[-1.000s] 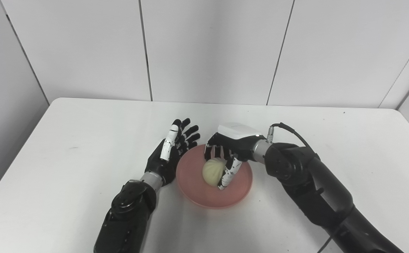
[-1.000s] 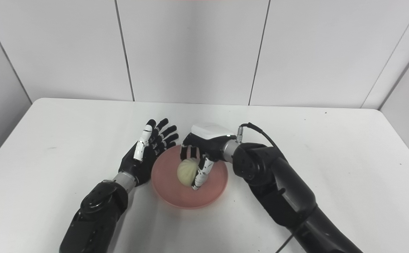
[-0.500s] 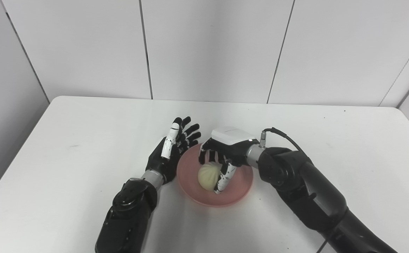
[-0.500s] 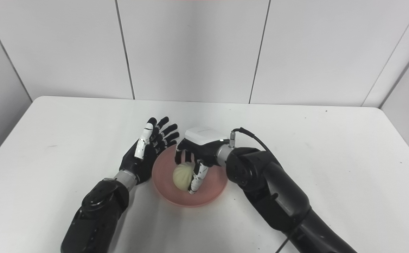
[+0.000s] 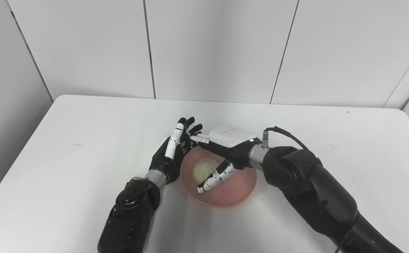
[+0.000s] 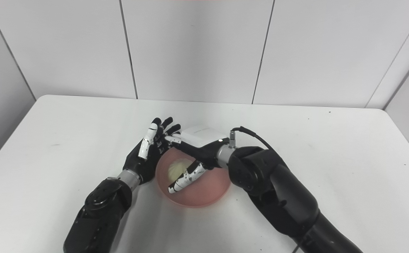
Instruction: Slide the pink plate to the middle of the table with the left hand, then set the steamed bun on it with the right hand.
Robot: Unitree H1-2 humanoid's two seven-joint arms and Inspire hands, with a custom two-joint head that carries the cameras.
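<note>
The pink plate rests near the middle of the white table. A pale steamed bun lies on the plate's left half. My right hand hovers just over the bun with fingers spread; it no longer grips the bun, and its thumb reaches across the bun's near side. My left hand stands open on edge against the plate's left rim, fingers pointing away from me. In the right eye view the bun lies partly under the right hand.
The table ends at a grey panel wall behind. A cable loops from the right wrist. The left table edge drops off toward the floor.
My right hand has opened and let go of the bun, which now lies on the plate. The camera has shifted slightly. The left hand stays at the plate's rim.
</note>
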